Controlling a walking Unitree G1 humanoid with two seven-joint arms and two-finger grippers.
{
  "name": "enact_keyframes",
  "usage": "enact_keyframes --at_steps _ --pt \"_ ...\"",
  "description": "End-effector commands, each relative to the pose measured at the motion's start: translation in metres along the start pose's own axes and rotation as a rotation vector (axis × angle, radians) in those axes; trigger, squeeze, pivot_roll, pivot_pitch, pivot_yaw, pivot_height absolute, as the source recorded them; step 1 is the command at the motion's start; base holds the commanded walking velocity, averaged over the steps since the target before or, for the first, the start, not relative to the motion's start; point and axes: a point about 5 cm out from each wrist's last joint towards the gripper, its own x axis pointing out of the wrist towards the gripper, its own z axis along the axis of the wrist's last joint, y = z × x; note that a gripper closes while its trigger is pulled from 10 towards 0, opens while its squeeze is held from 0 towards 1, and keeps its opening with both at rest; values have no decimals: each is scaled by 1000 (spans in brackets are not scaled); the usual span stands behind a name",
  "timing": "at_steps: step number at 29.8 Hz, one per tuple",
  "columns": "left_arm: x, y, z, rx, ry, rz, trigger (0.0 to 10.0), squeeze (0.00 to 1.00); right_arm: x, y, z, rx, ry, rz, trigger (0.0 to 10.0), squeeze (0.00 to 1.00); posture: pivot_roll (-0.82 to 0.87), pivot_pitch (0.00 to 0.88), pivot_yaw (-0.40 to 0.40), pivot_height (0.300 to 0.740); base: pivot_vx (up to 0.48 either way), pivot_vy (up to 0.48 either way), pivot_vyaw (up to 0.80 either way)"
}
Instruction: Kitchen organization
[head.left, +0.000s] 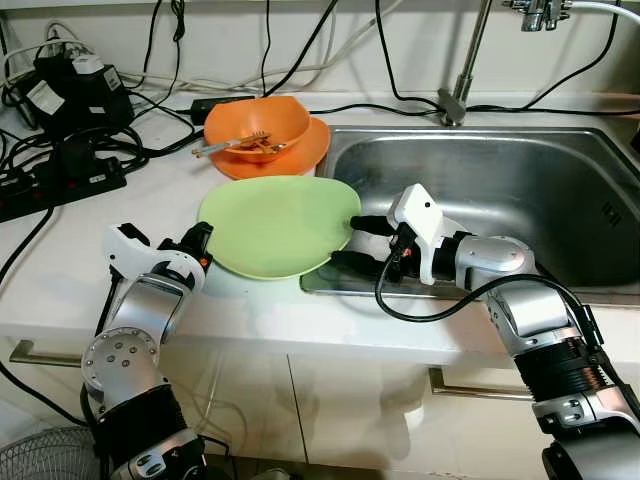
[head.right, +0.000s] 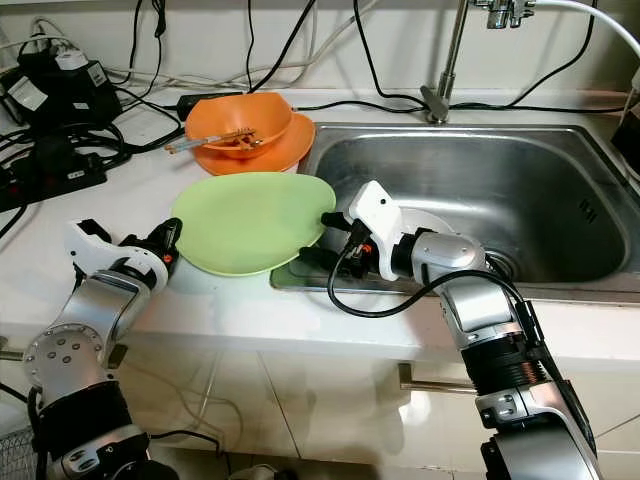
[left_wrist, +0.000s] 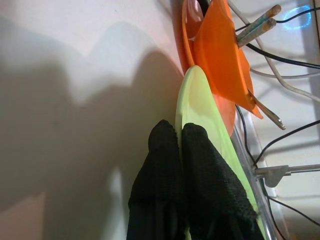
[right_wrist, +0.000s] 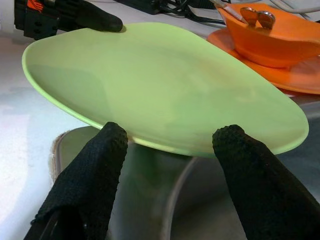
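A pale green plate (head.left: 275, 225) is held tilted over the white counter, its right edge reaching past the sink rim. My left gripper (head.left: 200, 240) is shut on the plate's left rim; in the left wrist view its fingers (left_wrist: 165, 165) press together at the green edge (left_wrist: 192, 95). My right gripper (head.left: 352, 243) is open at the plate's right edge, one finger toward the back and one toward the front. In the right wrist view the plate (right_wrist: 165, 80) spans the gap between both fingertips (right_wrist: 107, 142) without touching them.
An orange bowl (head.left: 257, 122) with utensils sits on an orange plate (head.left: 305, 152) behind the green plate. The steel sink (head.left: 520, 185) lies to the right, its faucet (head.left: 462, 90) at the back. A power strip (head.left: 60, 180) and cables crowd the back left counter.
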Motion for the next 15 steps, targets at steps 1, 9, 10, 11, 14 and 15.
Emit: enact_keyframes --at_steps 1,9,10,11,14,15 --pt "1 3 -2 -17 5 6 0 0 -1 0 1 -7 -3 4 10000 0 1 0 95 740 0 0 0" --pt "-1 -9 -4 -26 18 -129 0 0 -4 -14 5 8 -18 -105 10000 0 -2 0 94 740 0 0 0" --pt "-1 -11 -5 -24 22 -156 0 0 -4 -24 8 61 -45 -188 10000 0 -4 0 92 740 0 0 0" --pt "-2 -12 -6 -21 27 -177 0 0 -5 -32 9 110 -66 -249 10000 0 -4 0 91 740 0 0 0" --pt "-2 -13 -9 -23 37 -204 0 0 -5 -40 11 185 -98 -320 10000 0 -5 0 91 740 0 0 0" --pt "-2 -13 -9 -23 37 -204 0 0 -5 -40 11 185 -98 -320 10000 0 -5 0 91 740 0 0 0"
